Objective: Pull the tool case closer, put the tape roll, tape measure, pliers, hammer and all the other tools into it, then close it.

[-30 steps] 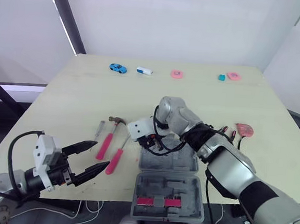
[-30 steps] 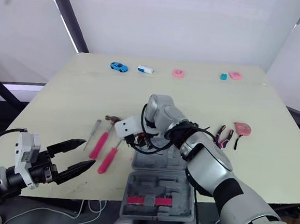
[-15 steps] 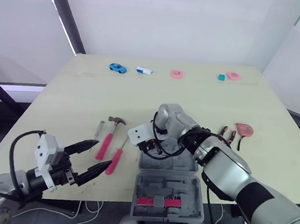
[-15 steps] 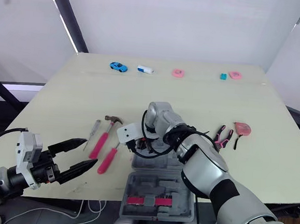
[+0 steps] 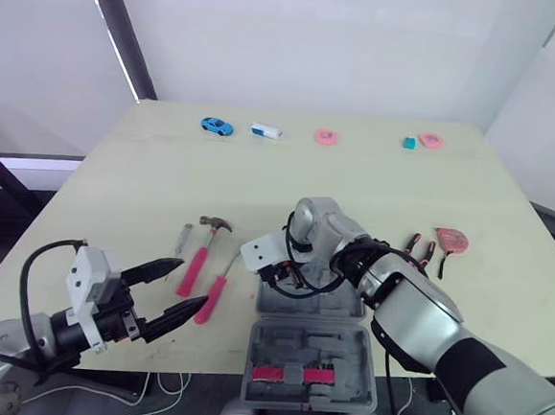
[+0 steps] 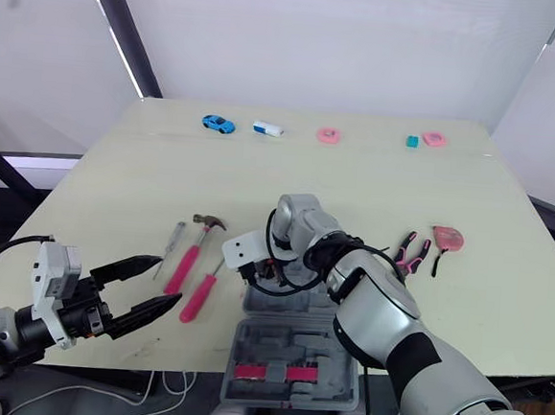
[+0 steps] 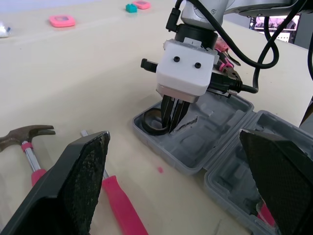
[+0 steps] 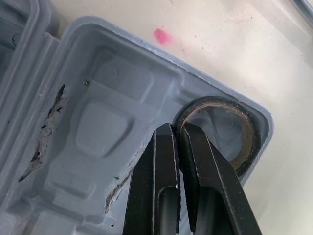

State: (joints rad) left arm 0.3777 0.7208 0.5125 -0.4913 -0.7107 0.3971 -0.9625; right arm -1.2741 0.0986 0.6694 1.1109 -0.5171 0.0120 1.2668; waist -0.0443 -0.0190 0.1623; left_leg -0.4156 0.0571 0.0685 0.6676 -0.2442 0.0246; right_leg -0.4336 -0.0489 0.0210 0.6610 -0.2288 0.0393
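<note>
In the far left corner of the open grey tool case (image 5: 339, 307), the right gripper (image 8: 175, 128) pinches the wall of the black tape roll (image 8: 247, 133), which looks seated in its recess. Best to release gently, then lift straight up. The left gripper (image 5: 191, 284) hangs spread wide at the near edge of the pale yellow table (image 5: 154, 183), with white walls behind.

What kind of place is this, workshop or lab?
Probably a robot test lab, not a workshop: pale table against blank white walls, hammer and open tool case laid out, blue toy car among small props at the far edge.
</note>
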